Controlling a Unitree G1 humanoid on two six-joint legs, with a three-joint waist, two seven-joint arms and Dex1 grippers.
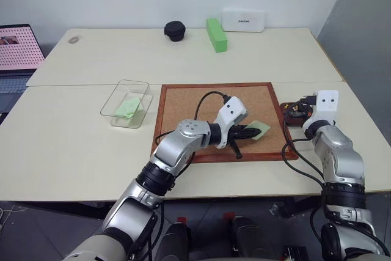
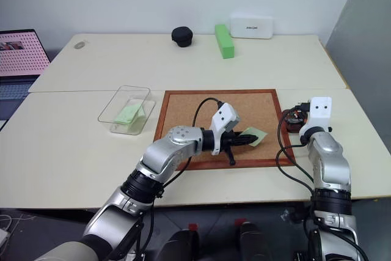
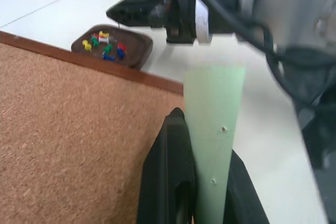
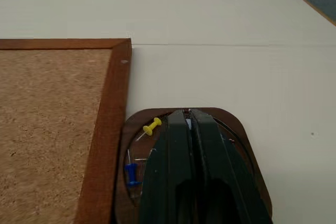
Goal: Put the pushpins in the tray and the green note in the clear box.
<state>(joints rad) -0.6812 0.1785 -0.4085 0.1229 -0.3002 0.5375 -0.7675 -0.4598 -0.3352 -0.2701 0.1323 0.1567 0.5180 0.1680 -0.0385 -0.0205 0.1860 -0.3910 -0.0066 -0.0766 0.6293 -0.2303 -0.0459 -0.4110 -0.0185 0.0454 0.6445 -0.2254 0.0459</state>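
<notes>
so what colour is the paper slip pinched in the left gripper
Pale green; the thin paper slip shows best in the left wrist view, held by the left gripper.

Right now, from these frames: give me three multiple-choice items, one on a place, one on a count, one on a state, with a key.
1. Where does the tray sit?
A. Inside the clear box
B. On the table just off the corkboard's right edge
C. At the far edge beside the green block

2. How many green notes are in view in the head views?
A. One
B. Two
C. Four

3. What is the left gripper doing?
A. Standing open above the table
B. Shut on a pushpin
C. Shut on a green note

Key:
1 B: the right wrist view shows the tray against the outside of the corkboard frame.
2 B: one note lies in the clear box, one green note is at the left gripper.
3 C: the left wrist view shows the black fingers closed on the pale-green slip.
</notes>
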